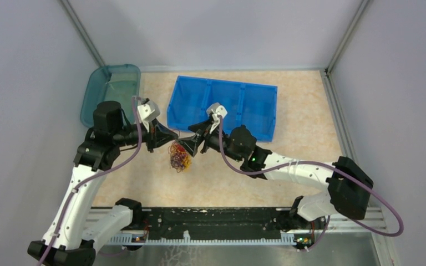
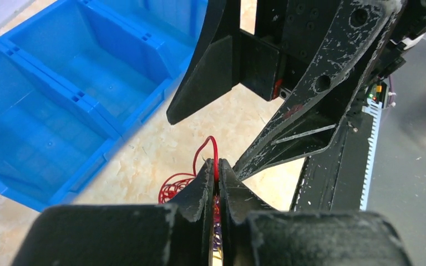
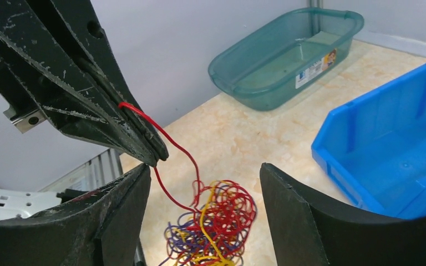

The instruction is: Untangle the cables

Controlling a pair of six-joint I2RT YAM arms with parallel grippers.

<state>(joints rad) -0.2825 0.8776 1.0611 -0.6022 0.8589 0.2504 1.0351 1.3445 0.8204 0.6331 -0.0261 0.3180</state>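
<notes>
1. The left pincer [image 2: 216, 166] was shut tight on one red cable [image 3: 173, 145].
2. The right pincer [image 3: 203, 172] stood wide open and held nothing.
3. The cables [image 3: 217, 224] hung in a knotted bunch below both pincers, over the surface [image 3: 244, 133] near the blue bin [image 3: 388, 138].
4. They looked light, springy and quick to snag. A loose strand at the bunch's edge seemed the best hold.

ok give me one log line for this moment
left pincer: shut on red cable | right pincer: open, at cable tangle | task: not done
</notes>
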